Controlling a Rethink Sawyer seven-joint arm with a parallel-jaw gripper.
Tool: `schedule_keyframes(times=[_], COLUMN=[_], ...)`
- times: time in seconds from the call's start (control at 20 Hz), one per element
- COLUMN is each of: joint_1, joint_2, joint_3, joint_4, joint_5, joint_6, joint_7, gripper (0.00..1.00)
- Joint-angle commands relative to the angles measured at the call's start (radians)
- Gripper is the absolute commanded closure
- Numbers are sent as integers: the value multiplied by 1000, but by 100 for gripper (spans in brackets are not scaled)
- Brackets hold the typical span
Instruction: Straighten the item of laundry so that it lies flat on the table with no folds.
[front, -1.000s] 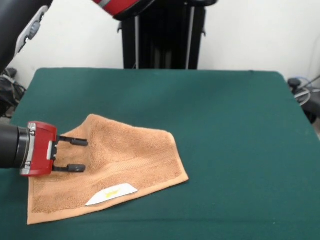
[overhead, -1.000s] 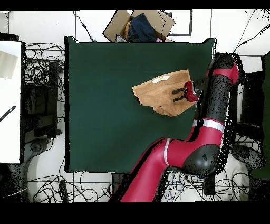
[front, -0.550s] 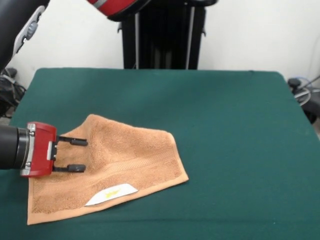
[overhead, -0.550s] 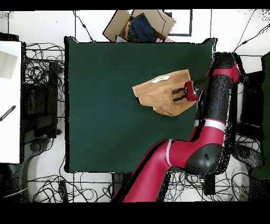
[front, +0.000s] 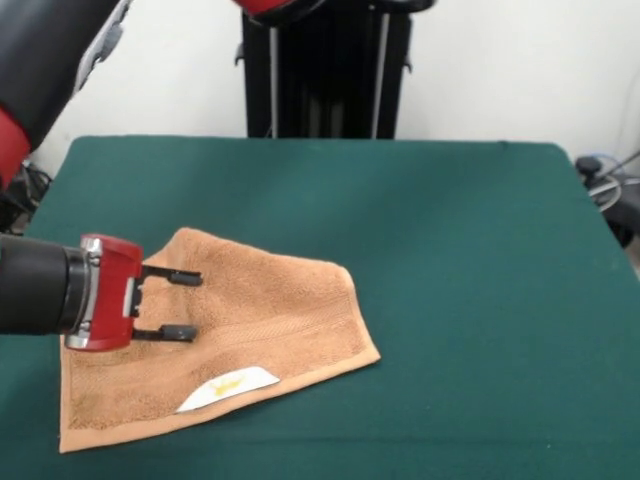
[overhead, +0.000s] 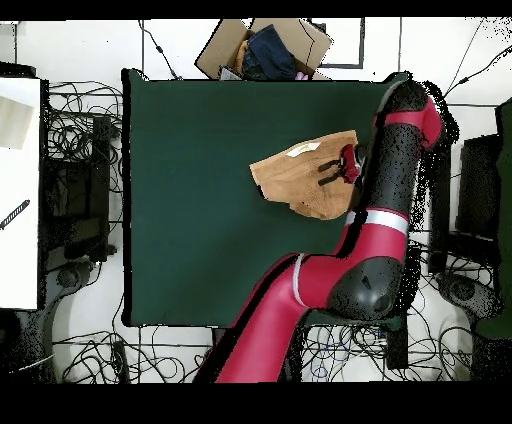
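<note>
At left in the front view, we see the tool (front: 183, 304) held level above the near-left part of the table (front: 470, 260), its two black fingers (front: 180, 332) pointing toward picture right. They stand parted by a moderate gap with nothing between them. Beneath and beyond the fingertips lies the item of laundry (front: 260, 310), an orange-tan towel whose long axis runs from the near-left corner up toward the right. Whether the fingertips touch the terry we cannot tell; they appear to hover just over its left portion. We judge this the relation that governs the coming move: the bulk of the towel extends away from the tool along the direction the fingers point, so a pinch at the left edge followed by a pull back toward the left would draw the cloth out along that axis.

Further right, the towel's far edge slopes, and a white label (front: 226, 388) with a yellow mark lies near its front edge. The outline is irregular rather than square, which we read as a fold not yet undone.

Right of the towel, the dark green table is bare to its edge. From overhead, the tool (overhead: 334, 171) sits at the towel's (overhead: 295, 180) right end, the arm (overhead: 385, 170) rising beside it; tangled cables (overhead: 85, 160) and a cardboard box (overhead: 262, 45) surround the table (overhead: 200, 220).
</note>
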Motion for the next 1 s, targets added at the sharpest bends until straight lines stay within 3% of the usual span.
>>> schedule_keyframes(times=[0.05, 0.35, 0.7, 1.0], joint_1=[68, 66, 52, 130], joint_2=[-121, -174, -146, -179], joint_3=[-95, -118, -141, -137], joint_4=[118, 78, 64, 207], joint_5=[77, 102, 77, 36], joint_6=[67, 51, 97, 131], joint_7=[480, 559, 540, 490], gripper=[0, 0, 0, 0])
